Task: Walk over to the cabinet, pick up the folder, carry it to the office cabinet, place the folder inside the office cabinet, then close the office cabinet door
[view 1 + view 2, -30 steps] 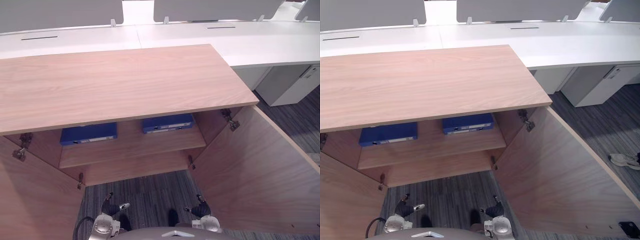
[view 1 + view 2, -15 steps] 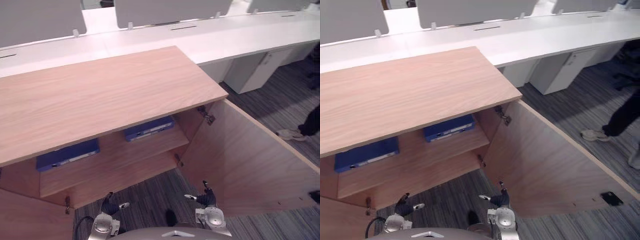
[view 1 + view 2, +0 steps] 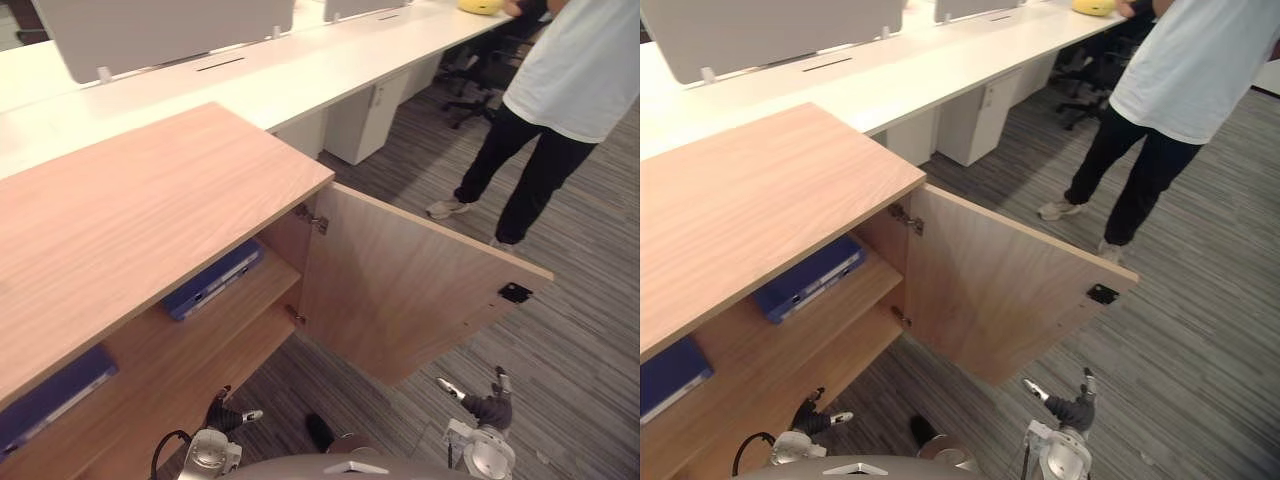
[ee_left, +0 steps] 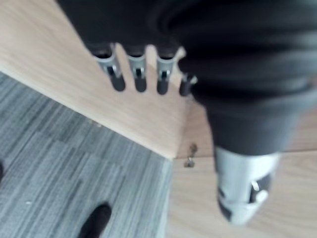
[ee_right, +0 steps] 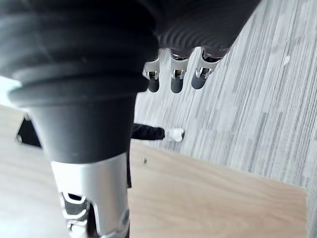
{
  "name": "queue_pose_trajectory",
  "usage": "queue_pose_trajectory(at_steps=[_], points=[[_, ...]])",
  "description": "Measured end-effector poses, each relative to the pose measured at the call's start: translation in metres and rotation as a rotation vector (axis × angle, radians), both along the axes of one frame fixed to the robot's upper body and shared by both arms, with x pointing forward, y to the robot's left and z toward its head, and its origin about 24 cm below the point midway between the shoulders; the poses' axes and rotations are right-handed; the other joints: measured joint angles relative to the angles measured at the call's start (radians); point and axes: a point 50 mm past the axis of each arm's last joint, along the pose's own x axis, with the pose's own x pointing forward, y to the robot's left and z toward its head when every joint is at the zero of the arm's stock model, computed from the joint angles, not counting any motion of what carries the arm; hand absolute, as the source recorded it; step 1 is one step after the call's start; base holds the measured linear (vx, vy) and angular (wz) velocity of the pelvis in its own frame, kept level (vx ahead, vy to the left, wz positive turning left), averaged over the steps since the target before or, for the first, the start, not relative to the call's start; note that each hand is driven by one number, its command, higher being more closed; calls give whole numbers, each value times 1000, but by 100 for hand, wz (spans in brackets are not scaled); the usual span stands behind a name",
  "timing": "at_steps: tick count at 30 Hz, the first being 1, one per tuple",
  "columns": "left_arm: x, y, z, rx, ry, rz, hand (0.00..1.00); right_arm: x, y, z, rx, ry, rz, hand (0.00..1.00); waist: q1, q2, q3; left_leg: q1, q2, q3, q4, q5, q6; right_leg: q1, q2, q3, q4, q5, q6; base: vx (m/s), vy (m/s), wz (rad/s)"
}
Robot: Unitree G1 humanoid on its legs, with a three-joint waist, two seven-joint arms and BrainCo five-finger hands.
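Now the right hand (image 3: pixel 487 408), at five o'clock, and left hand (image 3: pixel 228 415), at seven, hang empty, fingers loosely straight. The view has swung right — open door (image 3: pixel 400 290) centred, blue folder (image 3: pixel 213 279) shelved at nine o'clock — so closing the door looks next.

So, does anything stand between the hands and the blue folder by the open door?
Nothing visible does. The folder lies on the shelf at the cabinet's open front, and the door is swung clear to its right. The left hand and right hand hang open, well above the floor.
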Motion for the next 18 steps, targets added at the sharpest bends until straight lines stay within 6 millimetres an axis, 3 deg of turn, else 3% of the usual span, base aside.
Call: queue_pose_trajectory(at_steps=[4,9,18], points=[[13,-13,4,-33,-35,-8,0,-2,-15,12,4,-96,-122,0,-19,24,0,1,-2,25,0,-8,9,-17,9,13,16,2,3,44,-58,-24],[18,-18,6,-57,-50,-14,0,3,-30,22,20,-200,-227,0,-22,37,1,2,-6,29,0,-22,7,-23,5,12,23,4,5,-2,-62,-5],[10,-20,3,-80,-26,-7,0,43,-55,57,6,-432,-245,0,-18,91,20,-22,-18,-10,-1,-29,9,-45,-7,5,34,-2,14,0,-70,2]])
